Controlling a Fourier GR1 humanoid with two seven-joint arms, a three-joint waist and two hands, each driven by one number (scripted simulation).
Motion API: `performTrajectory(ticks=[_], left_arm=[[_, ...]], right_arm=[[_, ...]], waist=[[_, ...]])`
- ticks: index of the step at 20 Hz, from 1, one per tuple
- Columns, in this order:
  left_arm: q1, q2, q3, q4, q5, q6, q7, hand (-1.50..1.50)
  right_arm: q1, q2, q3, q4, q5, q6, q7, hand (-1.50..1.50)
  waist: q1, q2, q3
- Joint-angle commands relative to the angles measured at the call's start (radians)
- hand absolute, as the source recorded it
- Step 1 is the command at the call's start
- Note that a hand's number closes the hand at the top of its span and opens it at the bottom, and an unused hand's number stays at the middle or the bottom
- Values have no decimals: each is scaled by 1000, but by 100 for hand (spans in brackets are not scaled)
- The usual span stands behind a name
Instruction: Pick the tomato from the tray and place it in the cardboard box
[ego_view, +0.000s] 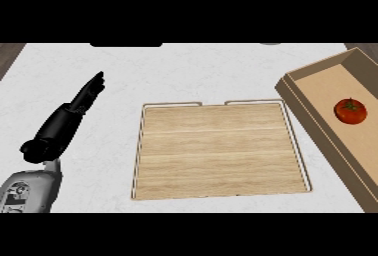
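Tomato (351, 111) red, with green stem on top, resting on the floor of the cardboard box (319, 80), around the middle of its width. Box open-topped, set at an angle along the right edge of the worktop (199, 70), running out of view at right and bottom. Wooden tray (220, 150) with thin pale rim, lying flat mid-worktop, just beside the box's left wall, bare. Left hand (90, 92) near the left edge, well apart from tray and box, fingers (98, 79) straight and released, pointing toward the far edge, grasping nothing. Right hand out of view.
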Motion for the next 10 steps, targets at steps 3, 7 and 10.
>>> performTrajectory(ticks=[3,7,10], left_arm=[[8,-5,-10,-13,-5,-3,24,0],[2,1,7,-1,-1,2,13,0],[4,-13,1,-15,3,6,5,0]], right_arm=[[-70,52,-202,-29,-196,-159,-111,-150],[-159,99,-440,-4,-401,-234,-49,-150],[-162,85,-535,41,-473,-285,-27,-150]], waist=[[0,-3,3],[-8,-5,3],[2,0,1]])
